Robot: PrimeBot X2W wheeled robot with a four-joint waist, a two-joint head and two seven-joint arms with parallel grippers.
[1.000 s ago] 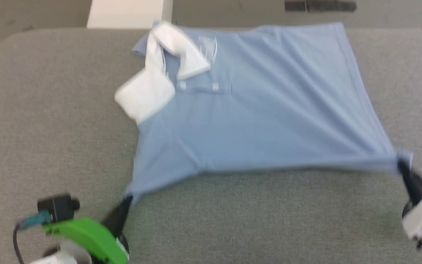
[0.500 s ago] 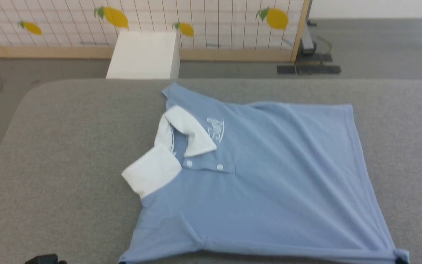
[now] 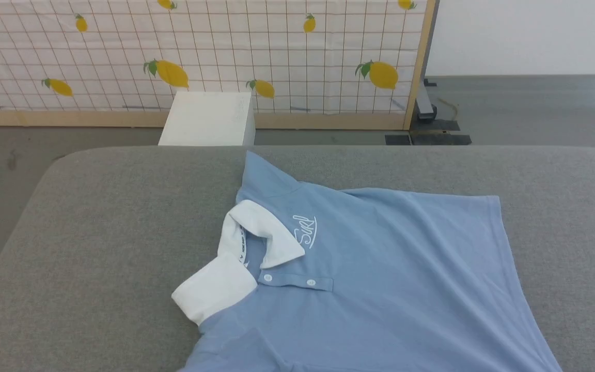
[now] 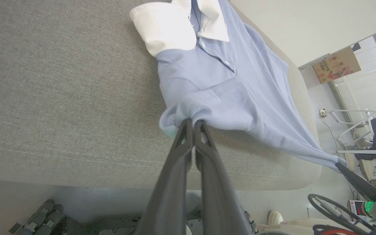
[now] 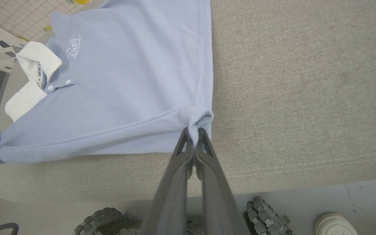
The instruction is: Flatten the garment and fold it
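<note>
Two corners of the shirt (image 3: 390, 279) are pinched. The left gripper (image 4: 193, 123) is clenched on a bunched wad at the sleeve side, and the right gripper (image 5: 193, 131) is clenched on the hem corner, with the cloth's near side stretched between them. The shirt lies face up on the grey cushion (image 3: 96, 232), with its collar (image 3: 264, 235) toward the cushion's left end and its held side close to the near edge.

A pull toward the robot could drag that side over the near edge and let it hang. An uneven pull would skew the shirt, and such thin pinches may slip. The wad at the left grip looks like cloth tucked under, and a fold would likely press it in.

Bare cushion lies wide at both ends. The far sleeve tip almost reaches the far edge, and a white box (image 3: 207, 119) stands beyond that edge. A pale shoe (image 5: 335, 225) rests on the floor by the near edge.
</note>
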